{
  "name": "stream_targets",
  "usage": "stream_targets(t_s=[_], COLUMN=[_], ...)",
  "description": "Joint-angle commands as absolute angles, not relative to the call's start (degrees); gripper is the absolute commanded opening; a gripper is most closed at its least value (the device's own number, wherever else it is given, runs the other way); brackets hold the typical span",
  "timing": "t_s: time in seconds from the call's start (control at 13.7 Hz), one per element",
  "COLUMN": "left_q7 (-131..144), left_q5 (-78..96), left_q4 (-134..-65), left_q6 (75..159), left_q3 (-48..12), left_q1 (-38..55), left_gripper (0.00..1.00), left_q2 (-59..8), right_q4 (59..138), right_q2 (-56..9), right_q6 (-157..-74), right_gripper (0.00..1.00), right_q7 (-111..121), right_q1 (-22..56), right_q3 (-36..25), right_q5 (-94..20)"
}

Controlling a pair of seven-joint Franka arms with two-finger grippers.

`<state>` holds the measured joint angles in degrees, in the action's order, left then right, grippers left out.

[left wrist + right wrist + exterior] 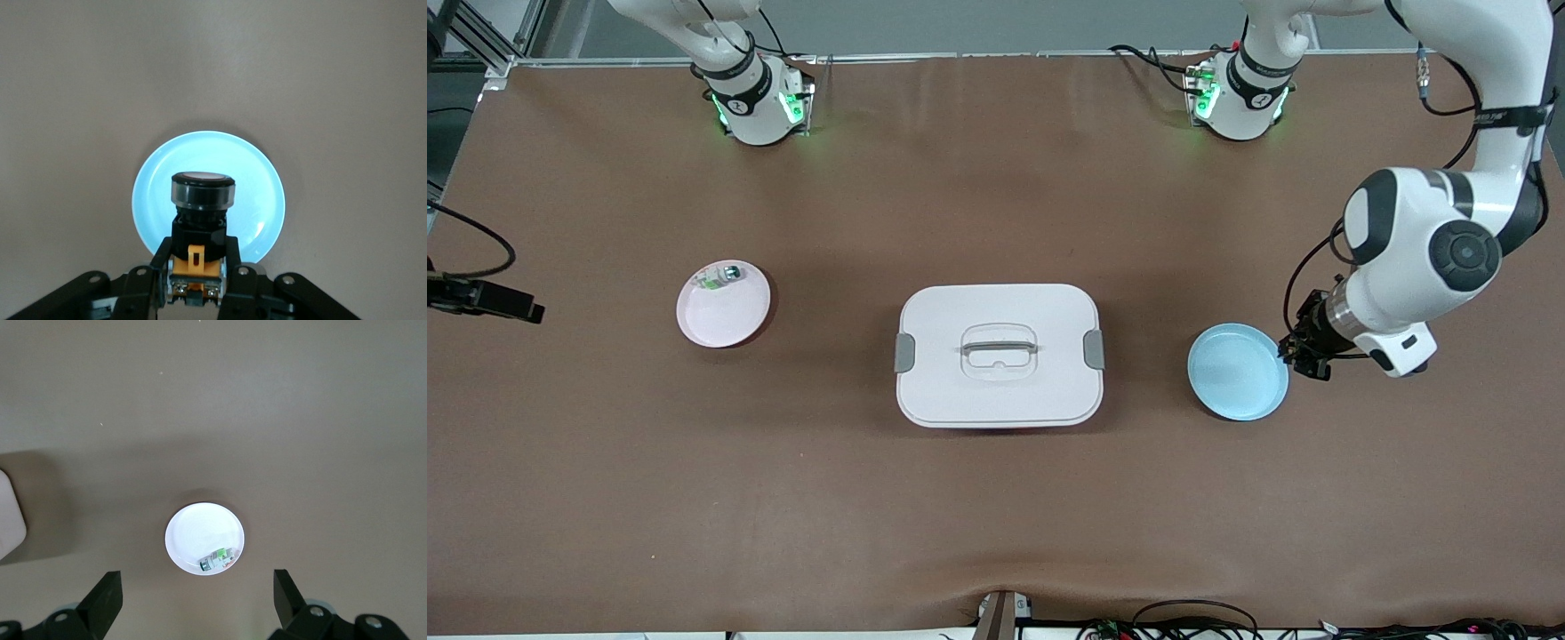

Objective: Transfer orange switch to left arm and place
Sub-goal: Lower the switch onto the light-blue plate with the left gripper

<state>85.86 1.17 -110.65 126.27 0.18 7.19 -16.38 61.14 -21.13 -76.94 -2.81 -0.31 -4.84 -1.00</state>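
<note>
Orange switch: we see the orange switch (202, 230) clamped in the left gripper (198, 280), its round black end pointing away from the wrist and its orange body down between the fingers (155, 270). It is off the table, held over the blue plate's edge.

Left gripper: in the front view our left gripper (1307, 347) hangs just over the rim of the blue plate (1237, 371) at the left arm's end of the table. Its 2 fingers are closed tight on the switch.

Right gripper: we see our right gripper (197, 600) with its 2 fingers (107, 597) spread wide and nothing between them, up above the table near the pink plate (204, 537). In the front view only a dark part shows at the frame edge on the right arm's end.

Box: the box (999, 355) sits mid-table between the 2 plates, lid on, grey clips at both ends, well apart from both grippers.

Pink plate: the plate (723, 304) lies toward the right arm's end and holds 1 small silver-green part (720, 276) by its rim.

Blue plate: we see nothing lying on its surface.
</note>
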Motion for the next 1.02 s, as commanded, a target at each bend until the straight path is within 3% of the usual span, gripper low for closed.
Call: stream_targets(t_s=[0.0, 0.95], left_q7=[90.95, 95.45], left_q5=[-0.09, -0.09], left_q4=[-109.86, -114.70], left_q6=[129.36, 143.08], left_q3=[-0.09, 0.09], left_q1=[8.78, 9.05], left_gripper=[0.00, 0.00], left_q2=[-19.68, -26.63], right_q4=[62.05, 62.58], right_q2=[-18.99, -18.20], right_q6=[-75.60, -72.95], right_gripper=[1.00, 1.00], right_q7=[-2.46, -2.90], right_q1=[-1.14, -0.44], right_q3=[-3.96, -3.87], right_q5=[-0.79, -0.79])
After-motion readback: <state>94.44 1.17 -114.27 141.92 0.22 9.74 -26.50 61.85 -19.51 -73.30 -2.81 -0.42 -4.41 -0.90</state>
